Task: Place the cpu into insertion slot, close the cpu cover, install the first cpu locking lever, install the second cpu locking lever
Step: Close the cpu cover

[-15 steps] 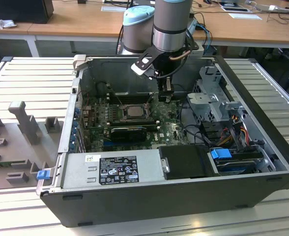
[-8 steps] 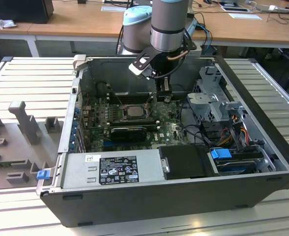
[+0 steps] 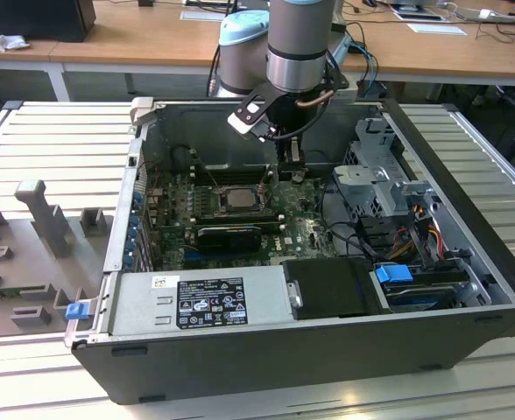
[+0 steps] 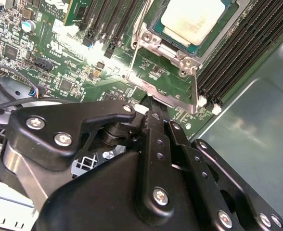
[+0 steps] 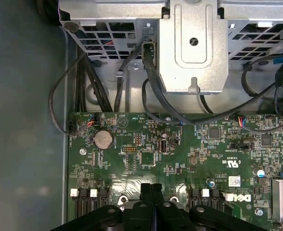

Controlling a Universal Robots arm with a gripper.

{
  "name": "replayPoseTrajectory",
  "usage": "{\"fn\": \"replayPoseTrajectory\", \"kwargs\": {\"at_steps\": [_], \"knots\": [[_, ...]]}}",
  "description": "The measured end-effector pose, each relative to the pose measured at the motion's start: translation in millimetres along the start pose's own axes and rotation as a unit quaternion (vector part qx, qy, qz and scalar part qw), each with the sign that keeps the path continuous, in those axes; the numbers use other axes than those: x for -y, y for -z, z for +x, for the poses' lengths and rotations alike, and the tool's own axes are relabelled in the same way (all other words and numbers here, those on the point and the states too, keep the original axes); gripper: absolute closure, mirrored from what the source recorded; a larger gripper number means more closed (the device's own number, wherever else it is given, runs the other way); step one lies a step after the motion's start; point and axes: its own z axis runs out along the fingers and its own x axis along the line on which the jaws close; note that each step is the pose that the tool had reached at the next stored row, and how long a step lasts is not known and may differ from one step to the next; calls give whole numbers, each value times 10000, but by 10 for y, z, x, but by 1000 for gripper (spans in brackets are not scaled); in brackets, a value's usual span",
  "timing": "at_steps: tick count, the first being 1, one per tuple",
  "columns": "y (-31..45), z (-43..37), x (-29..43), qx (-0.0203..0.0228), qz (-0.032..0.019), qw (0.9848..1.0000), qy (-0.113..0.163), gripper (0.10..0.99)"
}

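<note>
Lying nearest in the exterior view, a grey power-supply box [image 3: 196,302] runs along the front wall of the open computer case [image 3: 284,372], which sits on a ribbed metal table [image 3: 56,140]. Behind the box a black graphics card [image 3: 229,234] stands on the green motherboard [image 5: 189,149]. Just beyond the card is the cpu [image 3: 238,198], flat and level in the insertion slot [image 4: 156,37]. In the second wrist view its pale face [image 4: 192,19] shows through the window of the cpu cover [image 4: 182,60], a dull silver frame that surrounds the chip. I cannot tell whether the frame is pressed fully down. A thin wire lever [image 4: 134,53] runs along one side of the socket, and long black memory slots [image 4: 237,48] flank the other.

The gripper [image 3: 285,166] hangs a little past the socket, on the exterior view's right of it. In the first wrist view its two black fingers [image 5: 146,192] are pressed together with no gap, and nothing shows between them. In the second wrist view the tip [image 4: 148,103] is just beside the shiny edge of the socket's metal frame; I cannot tell if they touch.

Farther right in the exterior view stands a grey drive cage [image 3: 376,171] with dark cables [image 5: 83,86] trailing from it. The robot arm [image 3: 297,39] rises from the case's far side, and wooden desks [image 3: 152,39] lie behind it.
</note>
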Motion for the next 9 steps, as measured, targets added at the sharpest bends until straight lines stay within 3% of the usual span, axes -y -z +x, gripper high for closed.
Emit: {"fn": "replayPoseTrajectory", "kwargs": {"at_steps": [9], "knots": [[1,0,16,0,0,10000,0,980]]}}
